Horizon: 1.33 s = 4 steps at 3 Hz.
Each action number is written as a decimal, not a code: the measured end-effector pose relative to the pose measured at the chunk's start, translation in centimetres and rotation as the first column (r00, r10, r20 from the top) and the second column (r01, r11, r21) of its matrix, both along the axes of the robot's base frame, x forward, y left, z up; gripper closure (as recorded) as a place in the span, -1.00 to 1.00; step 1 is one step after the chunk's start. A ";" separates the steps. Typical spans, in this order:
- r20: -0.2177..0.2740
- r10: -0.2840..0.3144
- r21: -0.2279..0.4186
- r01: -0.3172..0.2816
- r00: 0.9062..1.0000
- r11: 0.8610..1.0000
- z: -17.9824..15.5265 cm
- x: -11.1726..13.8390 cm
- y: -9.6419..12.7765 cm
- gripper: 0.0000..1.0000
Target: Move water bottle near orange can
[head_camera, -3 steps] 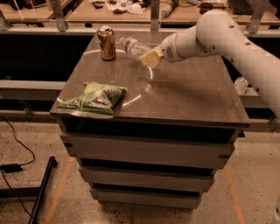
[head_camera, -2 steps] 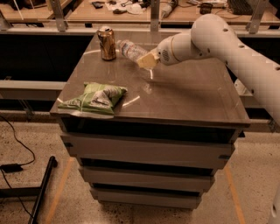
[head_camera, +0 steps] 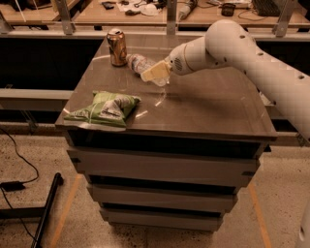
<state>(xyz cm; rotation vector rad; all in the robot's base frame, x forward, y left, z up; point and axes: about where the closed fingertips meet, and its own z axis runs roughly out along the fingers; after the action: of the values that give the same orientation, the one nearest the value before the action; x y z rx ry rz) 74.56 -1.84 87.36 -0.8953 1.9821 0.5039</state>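
Observation:
The orange can [head_camera: 116,47] stands upright at the back left of the brown table [head_camera: 208,106]. The water bottle [head_camera: 139,63] is clear and crinkled and lies tilted just right of the can, its cap end pointing toward the can. My gripper [head_camera: 155,73] reaches in from the right on a white arm, and its pale fingers are open at the bottle's right end, low over the tabletop. The bottle touches the can.
A green crinkled snack bag [head_camera: 104,109] lies near the table's front left edge. A cluttered workbench [head_camera: 145,12] runs behind the table. A black bar [head_camera: 46,210] and a cable [head_camera: 19,160] lie on the floor at left.
My gripper has carried the water bottle left and a little down, closer to the orange can. The can and the bag have not moved.

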 end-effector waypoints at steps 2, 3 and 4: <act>0.003 -0.048 0.014 0.048 0.999 0.999 0.3 0.8 -1.8 -1.00; 0.021 -0.091 0.070 0.089 0.996 0.994 1.8 1.2 -5.3 -1.00; 0.021 -0.091 0.070 0.089 0.996 0.994 1.8 1.2 -5.3 -1.00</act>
<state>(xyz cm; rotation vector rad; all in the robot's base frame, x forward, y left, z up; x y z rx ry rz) 75.74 -7.11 89.19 -0.7622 1.9616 0.5048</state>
